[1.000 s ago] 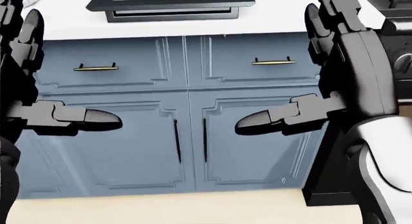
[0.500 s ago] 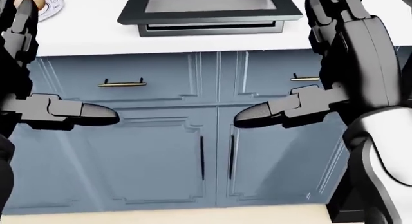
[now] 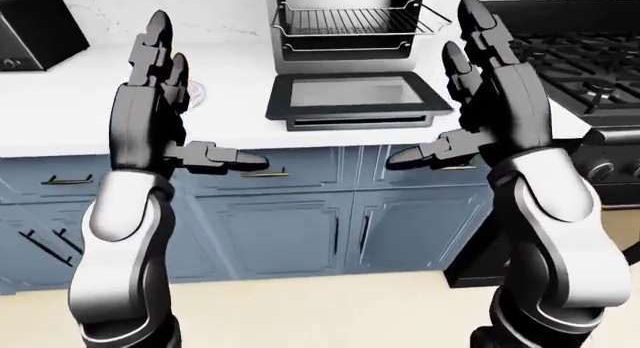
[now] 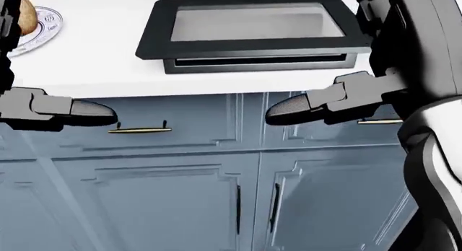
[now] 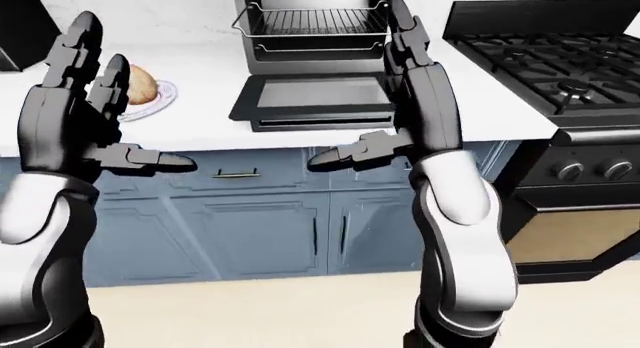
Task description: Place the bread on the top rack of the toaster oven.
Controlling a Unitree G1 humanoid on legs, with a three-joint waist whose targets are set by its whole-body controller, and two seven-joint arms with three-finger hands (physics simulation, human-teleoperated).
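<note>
The bread (image 5: pixel 141 85) lies on a small plate (image 5: pixel 160 101) on the white counter, left of the toaster oven; the head view shows it at the top left (image 4: pixel 26 15). The toaster oven (image 5: pixel 312 24) stands open with its door (image 5: pixel 316 95) folded down flat and two wire racks showing, the top rack (image 3: pixel 352 19) bare. My left hand (image 3: pixel 203 94) is open, fingers up, raised between the camera and the plate. My right hand (image 3: pixel 434 85) is open, fingers up, raised at the door's right end. Both hold nothing.
A black gas stove (image 5: pixel 545 63) stands right of the counter, its oven below. A black appliance (image 3: pixel 32 34) sits on the counter (image 3: pixel 60 112) at the far left. Blue cabinet doors and drawers (image 3: pixel 300 220) with brass handles run under the counter.
The whole head view has shifted: counter and oven door sit lower and larger, so the camera moved nearer. The plate with bread has come into the top left. Both hands stay open.
</note>
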